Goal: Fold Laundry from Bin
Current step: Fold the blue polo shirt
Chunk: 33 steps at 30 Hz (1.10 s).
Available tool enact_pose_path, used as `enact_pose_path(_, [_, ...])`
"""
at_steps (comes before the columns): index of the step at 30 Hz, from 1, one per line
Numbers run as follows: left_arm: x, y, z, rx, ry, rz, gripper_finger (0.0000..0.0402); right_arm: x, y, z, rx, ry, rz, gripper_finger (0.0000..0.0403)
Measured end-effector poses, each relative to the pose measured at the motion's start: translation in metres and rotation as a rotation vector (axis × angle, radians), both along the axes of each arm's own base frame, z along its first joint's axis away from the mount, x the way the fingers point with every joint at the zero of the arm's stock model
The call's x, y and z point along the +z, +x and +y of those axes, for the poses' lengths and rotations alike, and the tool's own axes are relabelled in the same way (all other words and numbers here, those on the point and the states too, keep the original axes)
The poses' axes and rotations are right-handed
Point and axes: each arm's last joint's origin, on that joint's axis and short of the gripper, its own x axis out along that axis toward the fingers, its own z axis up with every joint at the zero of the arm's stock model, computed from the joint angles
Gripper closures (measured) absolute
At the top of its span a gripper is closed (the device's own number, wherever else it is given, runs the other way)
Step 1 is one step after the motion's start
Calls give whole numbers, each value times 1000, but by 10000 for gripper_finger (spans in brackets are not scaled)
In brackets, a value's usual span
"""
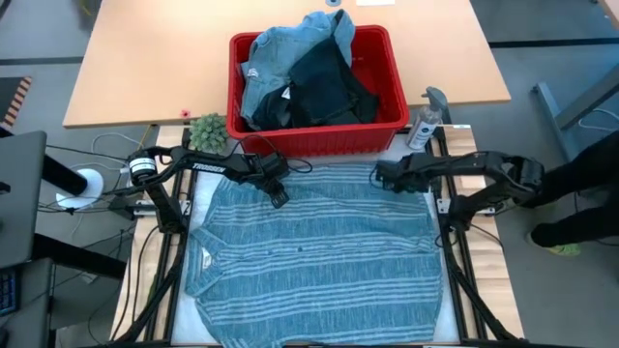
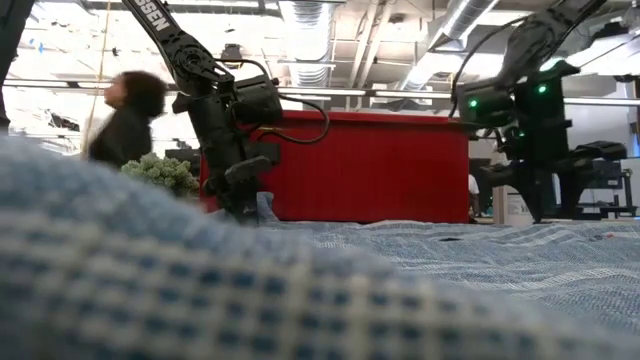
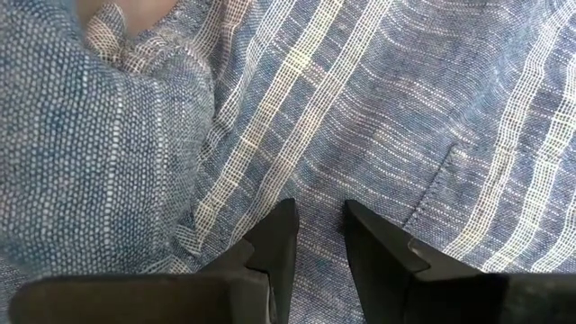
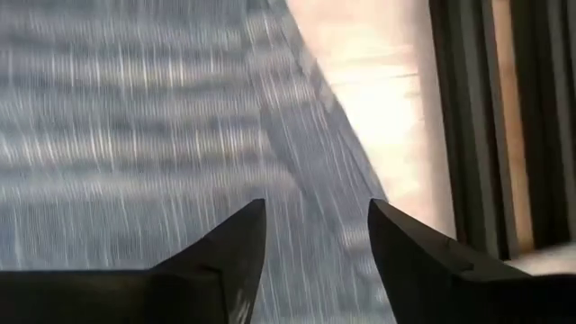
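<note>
The blue-grey white-striped shirt (image 1: 309, 256) lies spread flat on the near part of the table. Its folds fill the foreground of the low view (image 2: 200, 290). Behind it stands the red bin (image 1: 387, 130), with light blue denim-like and dark laundry (image 1: 300, 72) heaped inside. My left gripper (image 1: 279, 196) points down onto the shirt's far left part, its fingers a narrow gap apart on the cloth (image 3: 321, 225). My right gripper (image 1: 380, 177) hovers open over the shirt's far right edge (image 4: 317, 225), with nothing between its fingers. My left gripper comes steeply from above onto the shirt's far left part (image 3: 319, 193), with cloth in the narrow gap between its two fingertips. Beside the fingers a bit of cloth (image 2: 264, 206) stands raised off the table. How many layers it has I cannot tell. The rest of the shirt lies flat.
A spray bottle (image 1: 426, 121) stands right of the bin and a small green plant (image 1: 207, 129) left of it. Dark frame rails (image 1: 455, 261) run along both sides of the shirt. A person (image 2: 130, 120) is beyond the table, and another stands at the right (image 1: 585, 184).
</note>
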Motion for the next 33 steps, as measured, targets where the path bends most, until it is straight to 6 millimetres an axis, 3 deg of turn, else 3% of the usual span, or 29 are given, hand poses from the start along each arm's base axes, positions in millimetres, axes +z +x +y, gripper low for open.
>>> enact_pose_path(5, [0, 0, 0, -3, 1, 0, 313, -1, 1, -28, 56, 12, -115, 177])
enact_pose_path(12, [0, 0, 0, 1, 1, -6, 313, 3, 9, -47, 134, -79, -233, 185])
enact_pose_path(25, [0, 2, 1, 8, 0, -29, 313, -21, 12, -61, 137, -15, -176, 188])
enact_pose_path(33, [0, 2, 1, 15, -3, -31, 313, -18, 11, -59, 169, -4, -165, 188])
